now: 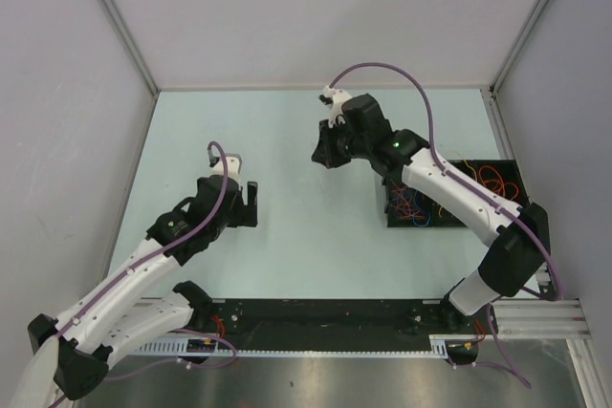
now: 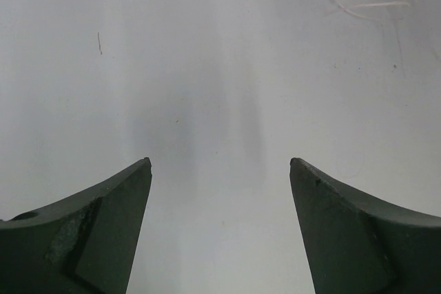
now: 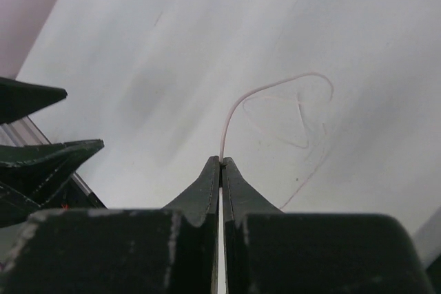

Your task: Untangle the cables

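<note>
Pale pink wire (image 3: 264,85) is pinched between the closed fingertips of the right gripper (image 3: 221,163). From there it arcs forward and curls off to the right in the wrist view, held slack above the surface (image 3: 172,53), on which it casts a shadow. The other cables (image 1: 413,205), orange, red and blue, lie heaped in the black tray (image 1: 507,167), back along the right arm on the robot's right. The left gripper (image 2: 220,170) hovers wide open with nothing between its jaws, apart from the wire, on the side away from the tray. The right arm is plainly the nearer. Whether the wire's far end reaches the tray cannot be told.
</note>
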